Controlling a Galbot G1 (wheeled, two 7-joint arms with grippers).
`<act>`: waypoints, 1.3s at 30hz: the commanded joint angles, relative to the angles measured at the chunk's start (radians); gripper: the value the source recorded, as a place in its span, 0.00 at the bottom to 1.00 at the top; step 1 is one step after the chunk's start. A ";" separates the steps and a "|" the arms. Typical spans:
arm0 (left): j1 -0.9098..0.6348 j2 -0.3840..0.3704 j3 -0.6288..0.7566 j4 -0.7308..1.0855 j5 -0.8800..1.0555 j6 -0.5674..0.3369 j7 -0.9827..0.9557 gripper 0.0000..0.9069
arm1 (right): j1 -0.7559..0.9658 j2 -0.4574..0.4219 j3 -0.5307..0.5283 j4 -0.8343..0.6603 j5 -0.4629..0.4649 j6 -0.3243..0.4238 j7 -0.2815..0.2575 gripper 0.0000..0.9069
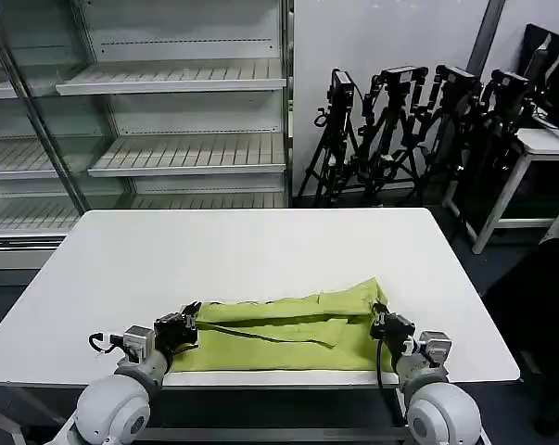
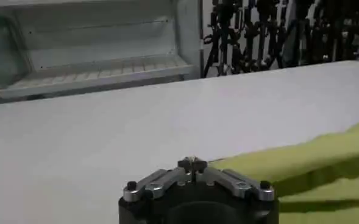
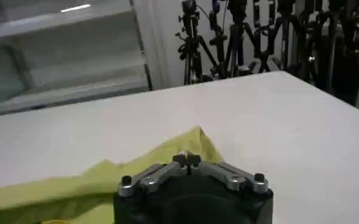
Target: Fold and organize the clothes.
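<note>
The clothes are one lime T-shirt (image 1: 279, 338), folded into a long band along the table's front edge. My left gripper (image 1: 188, 320) is at the band's left end. Its fingers are shut, and the fabric edge (image 2: 301, 161) runs right up to the fingertips (image 2: 192, 163). At the band's right end, my right gripper (image 1: 381, 323) is shut too. There the lime T-shirt (image 3: 167, 152) rises to a peak just beyond its fingertips (image 3: 186, 159). Both grippers are held above the table, at the fabric ends.
The white table (image 1: 251, 250) stretches away bare beyond the shirt. Empty glass-fronted shelves (image 1: 168, 111) stand behind on the left. Black tripods (image 1: 400, 130) and a white side table (image 1: 548, 148) are at the back right.
</note>
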 commanded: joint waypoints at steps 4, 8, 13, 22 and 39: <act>0.025 -0.015 -0.008 -0.007 0.067 -0.054 -0.016 1.00 | -0.068 0.014 0.012 0.065 -0.048 -0.007 0.003 1.00; 0.041 -0.027 -0.016 -0.040 0.062 -0.064 -0.025 1.00 | -0.124 0.007 0.039 0.149 -0.085 0.007 0.001 1.00; 0.088 -0.086 -0.031 -0.079 -0.036 -0.062 -0.112 1.00 | -0.202 0.011 0.091 0.225 -0.099 0.014 0.003 1.00; 0.098 -0.181 0.007 -0.003 0.036 -0.060 -0.186 1.00 | -0.270 0.022 0.125 0.269 -0.147 0.032 0.005 1.00; 0.116 -0.204 0.012 -0.004 0.044 -0.043 -0.227 0.04 | -0.299 0.063 0.117 0.309 -0.174 0.034 0.010 1.00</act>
